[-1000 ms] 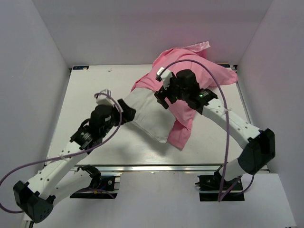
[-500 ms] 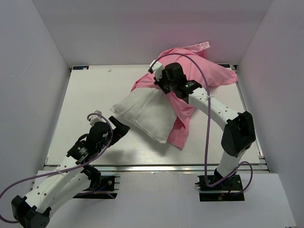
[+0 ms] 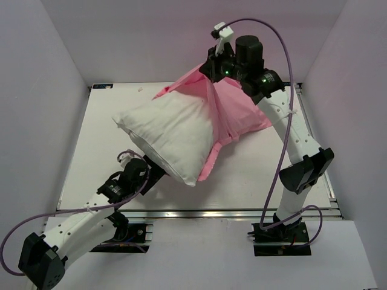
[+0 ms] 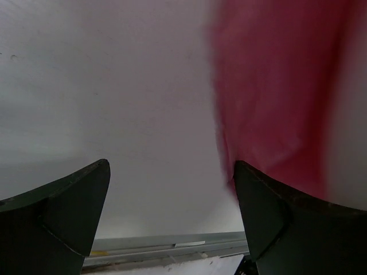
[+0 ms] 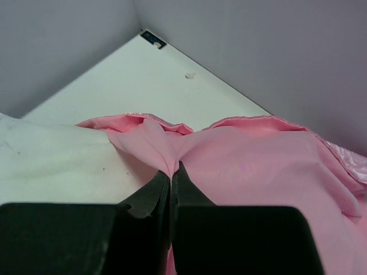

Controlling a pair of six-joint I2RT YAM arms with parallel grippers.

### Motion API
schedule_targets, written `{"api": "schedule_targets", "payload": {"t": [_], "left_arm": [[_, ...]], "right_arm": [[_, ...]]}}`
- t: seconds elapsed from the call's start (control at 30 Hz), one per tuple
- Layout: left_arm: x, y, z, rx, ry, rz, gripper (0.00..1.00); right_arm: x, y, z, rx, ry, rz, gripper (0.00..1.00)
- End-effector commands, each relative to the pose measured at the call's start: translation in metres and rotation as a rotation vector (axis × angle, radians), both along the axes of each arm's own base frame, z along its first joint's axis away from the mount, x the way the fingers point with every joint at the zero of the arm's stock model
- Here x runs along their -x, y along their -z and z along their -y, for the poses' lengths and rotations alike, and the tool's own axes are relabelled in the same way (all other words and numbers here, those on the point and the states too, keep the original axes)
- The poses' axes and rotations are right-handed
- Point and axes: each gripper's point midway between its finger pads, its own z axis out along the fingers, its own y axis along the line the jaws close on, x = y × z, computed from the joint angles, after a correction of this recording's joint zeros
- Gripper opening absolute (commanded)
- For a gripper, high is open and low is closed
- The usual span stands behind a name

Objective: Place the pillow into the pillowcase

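The pink pillowcase [image 3: 233, 109] hangs lifted from my right gripper [image 3: 210, 72], which is shut on a pinched fold near its edge. In the right wrist view the jaws are closed on that fold of the pillowcase [image 5: 258, 166] at my right gripper [image 5: 172, 167]. The white pillow [image 3: 166, 136] hangs tilted, its far end inside the case, its near end sticking out left; the pillow [image 5: 46, 160] shows beside the fold. My left gripper [image 3: 155, 173] sits low under the pillow's near corner, open; its view shows my left gripper [image 4: 172, 166] empty, blurred pillowcase [image 4: 275, 86] at right.
White walls close in the table [image 3: 103, 151] on the left, back and right. A metal rail [image 3: 199, 212] runs along the near edge, also seen as the rail [image 4: 160, 246] below my left fingers. Purple cables loop off both arms.
My right gripper shut on the pillowcase and rose up and back, hoisting the case and pillow off the table. My left arm pulled back toward the near edge, still open.
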Motion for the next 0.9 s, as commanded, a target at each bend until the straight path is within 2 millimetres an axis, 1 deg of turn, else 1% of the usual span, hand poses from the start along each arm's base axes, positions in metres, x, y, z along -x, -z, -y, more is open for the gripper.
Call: {"api": "schedule_targets", "payload": {"t": [0.0, 0.03, 0.07, 0.1, 0.13, 0.17, 0.2, 0.23, 0.27, 0.33, 0.37, 0.4, 0.47, 0.67, 0.7, 0.73, 0.8, 0.83, 0.87], "left_arm": [[-0.011, 0.002, 0.004, 0.05, -0.06, 0.008, 0.97], [-0.013, 0.003, 0.001, 0.051, -0.082, 0.01, 0.94], [-0.018, -0.001, -0.003, 0.055, -0.117, 0.047, 0.91], [-0.023, -0.009, -0.005, 0.071, -0.139, 0.08, 0.88], [-0.028, -0.02, -0.006, 0.09, -0.156, 0.126, 0.86], [-0.036, -0.044, -0.012, 0.118, -0.193, 0.215, 0.86], [-0.039, -0.059, -0.013, 0.135, -0.197, 0.269, 0.86], [-0.043, -0.079, -0.013, 0.171, -0.204, 0.34, 0.88], [-0.044, -0.099, -0.019, 0.189, -0.216, 0.419, 0.92], [-0.043, -0.117, -0.025, 0.214, -0.233, 0.488, 0.96], [-0.042, -0.121, -0.028, 0.212, -0.236, 0.511, 0.98], [-0.04, -0.124, -0.032, 0.219, -0.244, 0.536, 0.98], [-0.039, -0.124, -0.03, 0.237, -0.237, 0.551, 0.98], [-0.04, -0.097, -0.016, 0.218, -0.18, 0.464, 0.98], [-0.041, -0.093, -0.015, 0.212, -0.175, 0.454, 0.96], [-0.042, -0.085, -0.012, 0.199, -0.165, 0.435, 0.94], [-0.043, -0.077, -0.009, 0.185, -0.154, 0.416, 0.88], [-0.045, -0.07, -0.005, 0.177, -0.142, 0.395, 0.86], [-0.046, -0.068, -0.002, 0.175, -0.133, 0.393, 0.85]], "right_arm": [[0.015, -0.09, 0.002, -0.263, -0.066, 0.074, 0.0], [0.016, -0.101, 0.008, -0.295, -0.074, 0.075, 0.0], [0.016, -0.108, 0.011, -0.313, -0.074, 0.084, 0.0], [0.018, -0.119, 0.015, -0.331, -0.075, 0.116, 0.0], [0.017, -0.124, 0.019, -0.335, -0.064, 0.133, 0.0], [0.016, -0.127, 0.022, -0.331, -0.053, 0.155, 0.0], [0.016, -0.133, 0.027, -0.339, -0.044, 0.177, 0.0], [0.014, -0.131, 0.029, -0.337, -0.039, 0.175, 0.0], [0.012, -0.129, 0.03, -0.338, -0.036, 0.166, 0.0], [0.009, -0.121, 0.033, -0.333, -0.03, 0.136, 0.0], [0.008, -0.117, 0.033, -0.333, -0.031, 0.119, 0.0], [0.008, -0.113, 0.033, -0.334, -0.035, 0.101, 0.0], [0.007, -0.108, 0.035, -0.337, -0.038, 0.081, 0.0], [0.011, -0.112, 0.036, -0.352, -0.051, 0.064, 0.0], [0.012, -0.116, 0.037, -0.359, -0.054, 0.069, 0.0], [0.012, -0.118, 0.038, -0.369, -0.052, 0.065, 0.0], [0.013, -0.125, 0.039, -0.382, -0.053, 0.075, 0.0], [0.015, -0.131, 0.041, -0.39, -0.056, 0.087, 0.0], [0.016, -0.133, 0.041, -0.396, -0.06, 0.088, 0.0]]}}
